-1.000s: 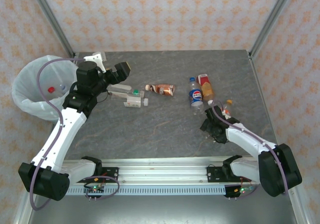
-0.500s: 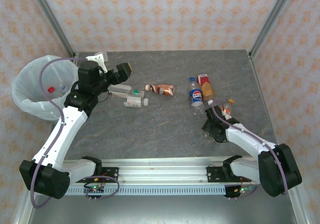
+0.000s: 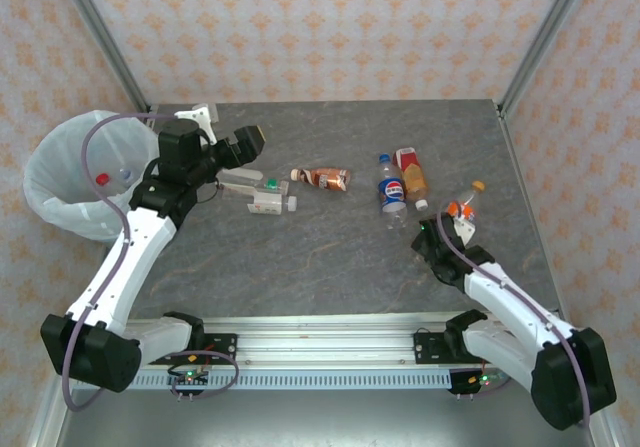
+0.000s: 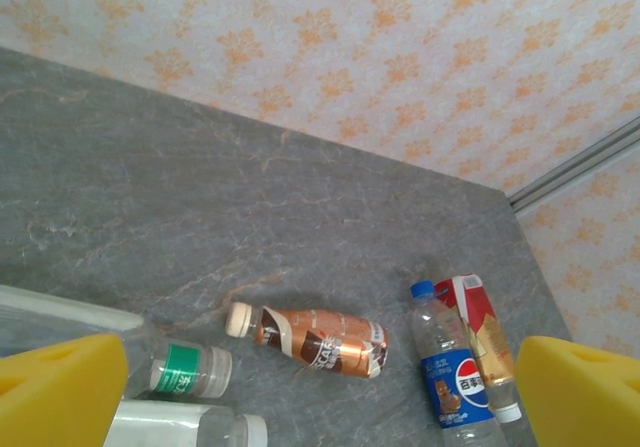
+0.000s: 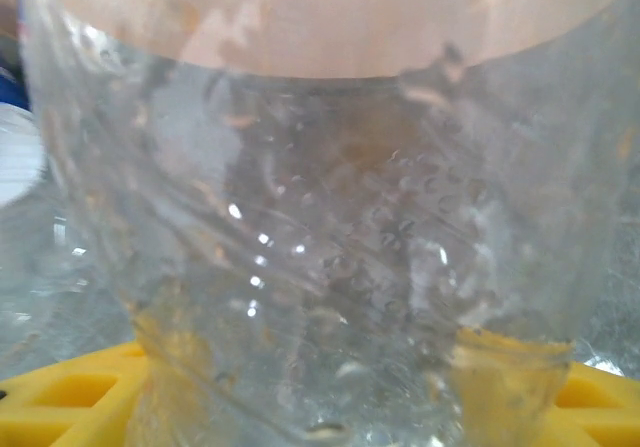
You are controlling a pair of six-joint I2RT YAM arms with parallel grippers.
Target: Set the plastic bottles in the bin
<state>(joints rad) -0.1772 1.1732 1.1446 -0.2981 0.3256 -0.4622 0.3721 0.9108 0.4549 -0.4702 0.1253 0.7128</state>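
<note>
The right tool [image 3: 448,227] is clenched on an orange-cap bottle [image 3: 464,207] over the right side of the tabletop [image 3: 330,257]. The bottle tilts up with its cap toward the far right. In the right wrist view its clear, dimpled body [image 5: 320,227] sits against both yellow pads [image 5: 70,402].

The left tool [image 3: 240,147] is released. It hangs above the far-left part of the tabletop, just right of the bin [image 3: 45,207]. In the left wrist view its 2 yellow pads [image 4: 60,392] stand wide apart with nothing between them.

The bin stands off the left edge of the tabletop. Inside it a red cap [image 3: 101,179] and a pale blue cap [image 3: 125,174] show against the white liner.

5 bottles lie on the tabletop:
- A green-cap bottle [image 3: 258,181] and a white bottle [image 3: 270,204] lie side by side just right of the left tool.
- A brown bottle [image 3: 322,178] lies on its side near the middle, with its pale cap pointing left.
- A Pepsi bottle [image 3: 391,193] and a red bottle [image 3: 411,175] lie touching each other right of centre, a little to the far left of the right tool. The Pepsi bottle's blue cap points to the far side.
</note>
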